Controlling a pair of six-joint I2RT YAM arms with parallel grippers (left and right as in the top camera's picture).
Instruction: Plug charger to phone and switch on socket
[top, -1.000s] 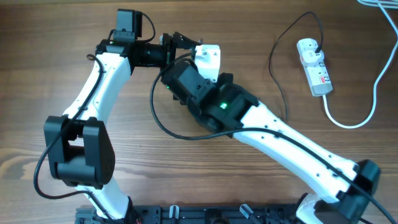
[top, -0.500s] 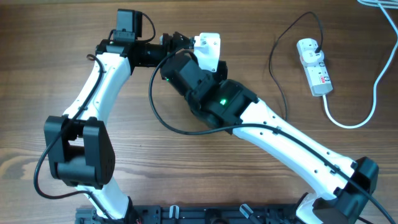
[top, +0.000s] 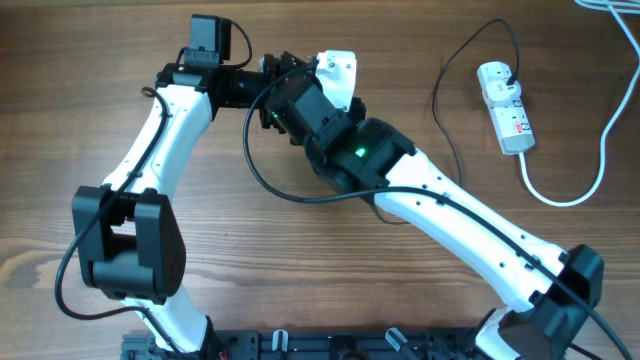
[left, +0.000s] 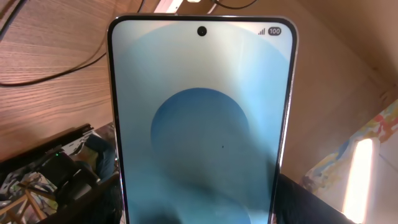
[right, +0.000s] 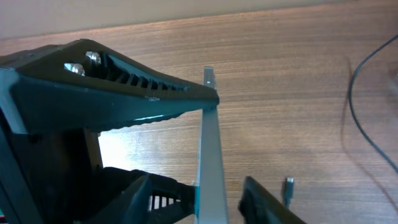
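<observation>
A brown wood-grain table (top: 300, 290) is filling the scene, and both arms are meeting near its far edge. The left gripper (top: 298, 68) is clamping the phone (left: 202, 124) and holding it up off the wood. The glossy screen, pale blue with a darker blue disc, is facing the left wrist camera. Its camera-hole end is pointing away from the fingers, so the opposite end is sitting hidden down by the grip. The right gripper (top: 290, 100) is crowding in just beside it, and I cannot tell whether its jaws are closing on anything. From the right wrist, what looks like the phone's edge is showing as a thin pale bar running up the view. A small metal-tipped plug (right: 288, 184) is standing to the right of that bar, near but apart. The charger (top: 438, 100), a thin black cable, is trailing back to the socket (top: 505, 108). That smooth white strip is lying well apart to the right, nearer the right arm
</observation>
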